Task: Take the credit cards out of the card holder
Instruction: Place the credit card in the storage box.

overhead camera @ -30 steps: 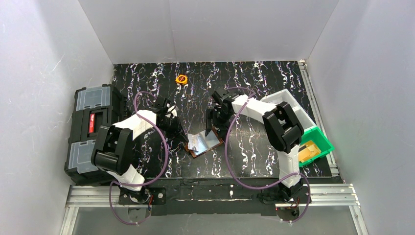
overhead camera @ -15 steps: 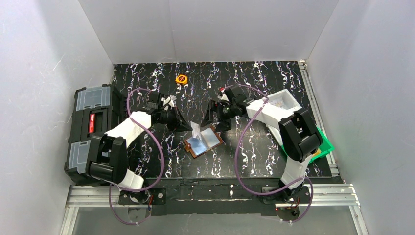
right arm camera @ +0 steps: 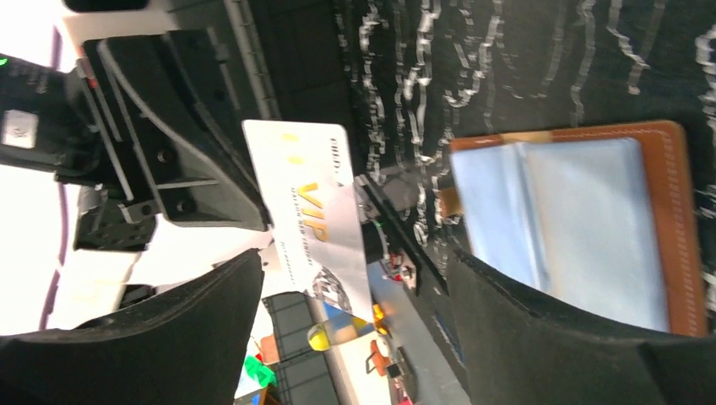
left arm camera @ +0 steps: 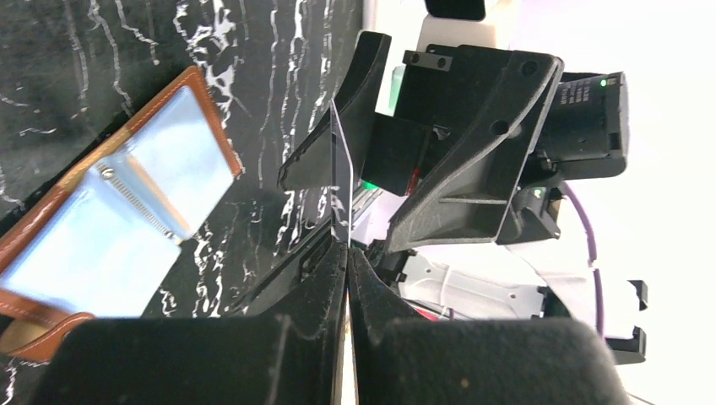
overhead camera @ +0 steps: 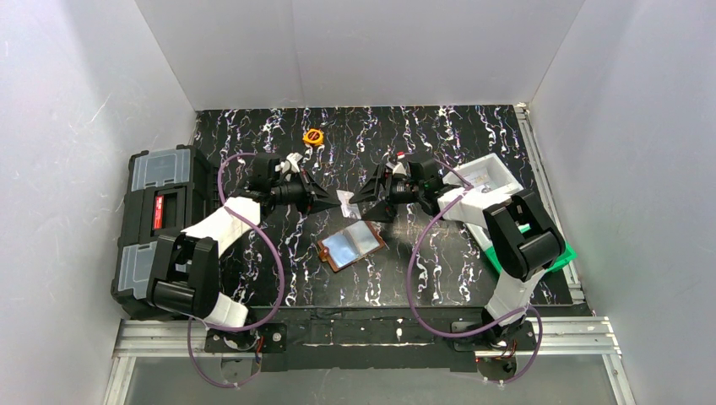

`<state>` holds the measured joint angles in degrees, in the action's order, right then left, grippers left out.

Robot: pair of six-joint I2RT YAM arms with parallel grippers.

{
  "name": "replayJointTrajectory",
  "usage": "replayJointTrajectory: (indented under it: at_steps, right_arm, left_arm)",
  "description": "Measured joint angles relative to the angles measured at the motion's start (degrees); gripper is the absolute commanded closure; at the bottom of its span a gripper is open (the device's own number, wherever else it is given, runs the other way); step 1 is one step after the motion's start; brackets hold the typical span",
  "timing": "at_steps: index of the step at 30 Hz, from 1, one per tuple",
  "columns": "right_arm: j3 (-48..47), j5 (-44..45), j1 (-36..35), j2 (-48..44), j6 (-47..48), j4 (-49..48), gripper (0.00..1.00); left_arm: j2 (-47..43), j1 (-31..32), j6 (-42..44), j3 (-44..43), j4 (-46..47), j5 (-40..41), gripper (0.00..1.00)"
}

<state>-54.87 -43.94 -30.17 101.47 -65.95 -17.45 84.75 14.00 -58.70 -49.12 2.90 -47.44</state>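
Near card holder [overhead camera: 350,245]: credit card [right arm camera: 312,228] clamped in left gripper [left arm camera: 347,257].

1. Left wrist view: credit card [left arm camera: 341,181] is nearly edge-on; one face shows as a narrow dark sliver.
2. Same view: card holder [left arm camera: 127,219] is cut off by the left edge, its near corner hidden behind a finger of the left gripper [left arm camera: 346,253].
3. Right wrist view: the card's lower print is blurred and unreadable. The holder's lower part is hidden behind a finger of the right gripper [right arm camera: 355,261].
4. Top view: the card is too small to read. Green bin [overhead camera: 564,251] is mostly hidden behind the right arm [overhead camera: 519,236].
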Motion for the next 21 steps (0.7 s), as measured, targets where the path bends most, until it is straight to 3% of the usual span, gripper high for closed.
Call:
replayJointTrajectory:
  at_steps: [8,14,16,18,21]
  right_arm:
    - [0.31,-3.3,0.07,0.33,-9.4,-12.04,0.53]
    - [0.28,-4.28,0.09,0.83,-12.33,-14.67,0.89]
    - [0.28,-4.35,0.11,0.9,-12.2,-14.69,0.96]
    - [0.28,-4.44,0.11,0.87,-11.74,-14.47,0.99]
    - [0.28,-4.13,0.11,0.85,-9.92,-12.13,0.99]
  left_arm:
    - [0.28,0.0,-4.52,0.87,5.92,-2.05,1.0]
    - [0.28,0.0,-4.52,0.87,6.03,-3.06,1.0]
    - [0.28,0.0,-3.93,0.87,5.6,-3.19,1.0]
    - [0.28,0.0,-2.99,0.87,4.31,-3.15,0.92]
    - [0.28,0.0,-1.07,0.85,2.16,-3.17,0.72]
